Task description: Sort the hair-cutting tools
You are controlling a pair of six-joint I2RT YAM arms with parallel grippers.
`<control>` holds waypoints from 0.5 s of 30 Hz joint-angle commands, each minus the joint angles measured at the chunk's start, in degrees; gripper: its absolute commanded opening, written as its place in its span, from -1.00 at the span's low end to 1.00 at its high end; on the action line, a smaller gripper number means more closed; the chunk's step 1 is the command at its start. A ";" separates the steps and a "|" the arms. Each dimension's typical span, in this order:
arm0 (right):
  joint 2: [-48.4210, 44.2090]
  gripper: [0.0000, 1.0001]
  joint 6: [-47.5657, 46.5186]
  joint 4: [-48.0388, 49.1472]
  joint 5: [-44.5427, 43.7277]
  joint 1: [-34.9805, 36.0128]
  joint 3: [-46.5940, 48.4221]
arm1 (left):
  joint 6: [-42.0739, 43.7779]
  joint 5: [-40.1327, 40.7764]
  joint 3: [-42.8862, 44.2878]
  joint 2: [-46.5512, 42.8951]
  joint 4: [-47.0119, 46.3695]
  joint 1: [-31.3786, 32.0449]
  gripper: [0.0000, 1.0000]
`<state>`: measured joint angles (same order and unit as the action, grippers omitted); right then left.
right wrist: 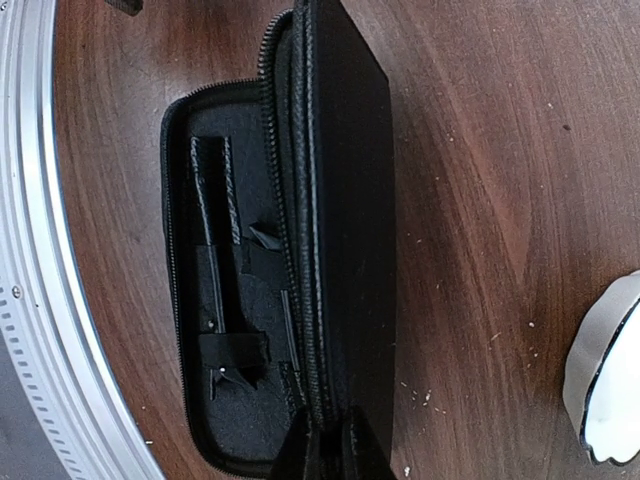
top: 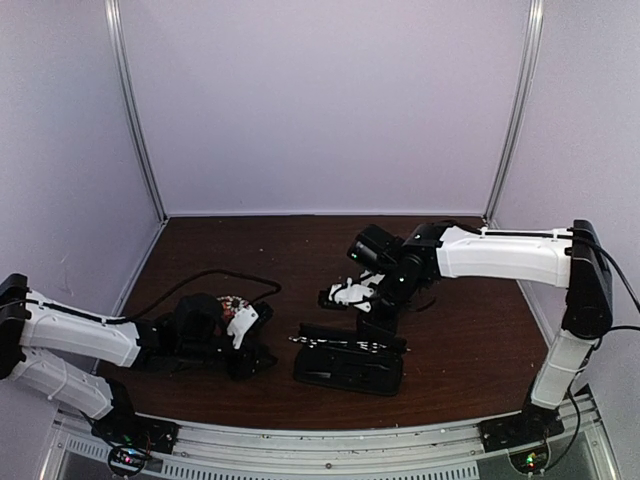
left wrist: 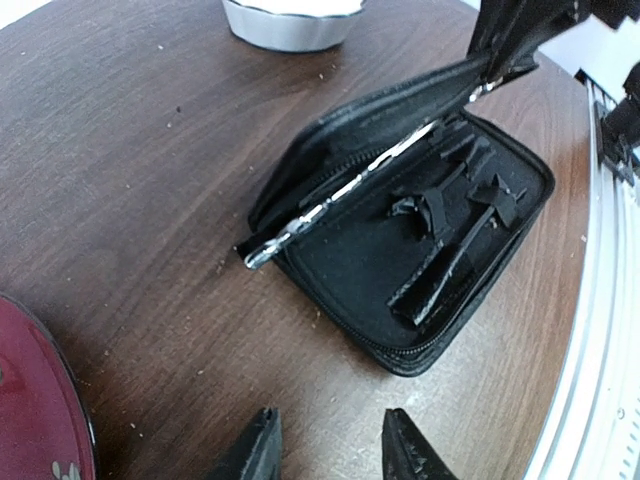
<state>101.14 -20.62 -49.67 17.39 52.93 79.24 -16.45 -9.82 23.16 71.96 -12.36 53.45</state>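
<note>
Black fingers of the right gripper [right wrist: 328, 450] are pinched together on the free edge of the lid [right wrist: 345, 150] of a zip case [left wrist: 330, 265]. They hold the lid up on edge, probably so the inside is open to reach.

Inside the case, in the half lying flat on the table [left wrist: 150, 150], 2 thin black sticks [left wrist: 450, 265] lie side by side under fabric loops. They look like the small clip tools. Along the fold between lid and base runs a slim silver strip [left wrist: 340, 195], its tip poking out at 1 end of the case. It may be a scissor blade, but I cannot tell it apart from zip teeth. No finger rings show in any view.

Off the left short end of the case, the left gripper [left wrist: 332, 440] hangs low over the bare wood with its fingers apart and nothing between them. It seems placed to go in for a tool while the lid is propped.

Further out on the left gripper's side of the case sits a red flowered plate [left wrist: 35, 410]. Behind the case's raised lid stands a white bowl [left wrist: 290, 20]. Both are likely places for the sorted tools.
</note>
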 commanded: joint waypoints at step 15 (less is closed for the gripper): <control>2.30 -1.00 -1.72 0.07 4.47 -1.77 1.15 | 10.39 9.22 13.46 14.73 0.89 0.43 -0.29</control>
<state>101.95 -22.22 -50.63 19.77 51.44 80.27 -9.02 -1.21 34.41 84.27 -9.67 53.95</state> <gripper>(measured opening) 0.039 0.355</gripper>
